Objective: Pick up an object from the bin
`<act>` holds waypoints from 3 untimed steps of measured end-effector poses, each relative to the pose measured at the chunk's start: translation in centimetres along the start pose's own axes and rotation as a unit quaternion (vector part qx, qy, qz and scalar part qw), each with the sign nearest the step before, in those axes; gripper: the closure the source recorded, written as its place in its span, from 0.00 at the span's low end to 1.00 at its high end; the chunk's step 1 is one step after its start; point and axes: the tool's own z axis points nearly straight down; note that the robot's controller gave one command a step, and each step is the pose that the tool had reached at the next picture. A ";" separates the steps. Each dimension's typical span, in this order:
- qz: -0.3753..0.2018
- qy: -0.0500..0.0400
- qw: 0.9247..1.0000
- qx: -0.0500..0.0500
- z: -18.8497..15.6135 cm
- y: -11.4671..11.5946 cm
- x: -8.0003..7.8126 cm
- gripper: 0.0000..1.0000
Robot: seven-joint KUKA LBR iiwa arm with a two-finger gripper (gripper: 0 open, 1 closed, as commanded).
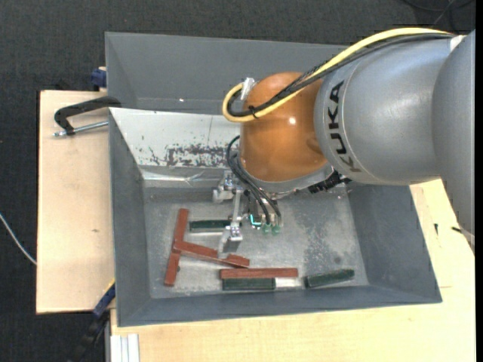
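My gripper [235, 228] hangs low in the middle of the bin, under the arm's orange cover. It is right at the right end of a short dark green bar [207, 224] that lies flat. Just below it a red-brown bar [210, 253] lies slanted, its right end near the gripper. A second red-brown bar [181, 228] stands lengthwise to the left of the green one. I see nothing held in the gripper.
Along the bin's front wall lie a dark green bar [247, 283], a red-brown bar [269, 273] and another dark green bar [329, 277]. The lengthwise red-brown bar [173, 268] reaches to the front left. The arm covers the bin's back right.
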 end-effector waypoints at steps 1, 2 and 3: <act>0.001 -0.004 1.000 -0.001 -0.4 -0.1 -0.2 0.00; -0.046 -0.006 0.999 -0.001 8.8 -0.6 -4.6 1.00; -0.046 -0.006 0.999 -0.001 8.8 -0.6 -4.6 1.00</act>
